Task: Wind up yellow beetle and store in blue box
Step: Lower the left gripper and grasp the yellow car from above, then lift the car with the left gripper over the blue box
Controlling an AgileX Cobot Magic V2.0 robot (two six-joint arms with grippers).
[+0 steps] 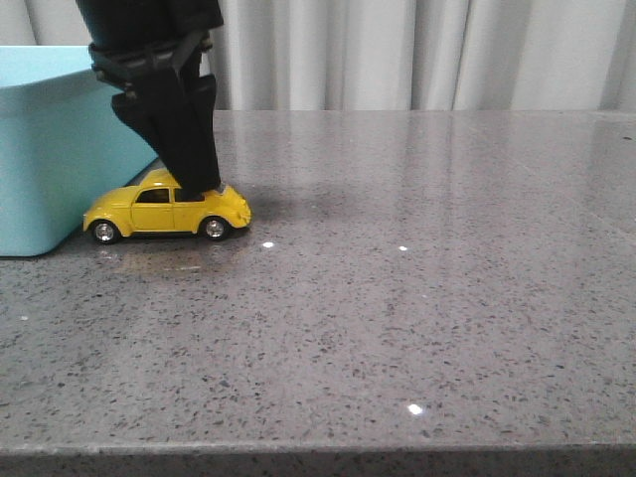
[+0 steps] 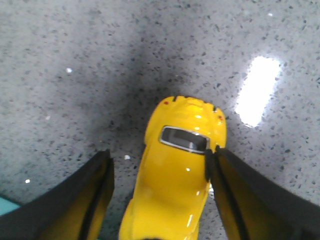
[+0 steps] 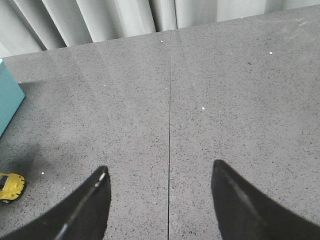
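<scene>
Yellow beetle (image 1: 166, 210): on all four wheels on the grey speckled table (image 1: 417, 298), side-on in the front view. One end sits just beside the blue box (image 1: 50, 149), near the box's lower corner; whether bumper and wall touch, I cannot tell. The other end points toward the table's open middle.

Left gripper (image 1: 194, 179): mine, come down from above over the car's roof and the end away from the box. In the left wrist view the car (image 2: 177, 170) lies lengthwise between my two fingers. One finger (image 2: 235, 195) is touching the car's flank beside the small window. The other finger (image 2: 80, 200) stands apart from the body, bare table showing in the gap. So the jaws are spread wider than the car; nothing is clamped. Car still bears its weight on the table.

Blue box: at the table's left, the robot's left side, upright, only its near wall and rim in the front view. A strip of it shows at the edge of the right wrist view (image 3: 9, 100).

Right gripper (image 3: 160, 190): well away from the car, over bare table, fingers wide apart, holding nothing. The beetle's end (image 3: 11, 186) just shows at the frame edge there.

Behind the table: pale pleated curtain (image 1: 417, 50).
</scene>
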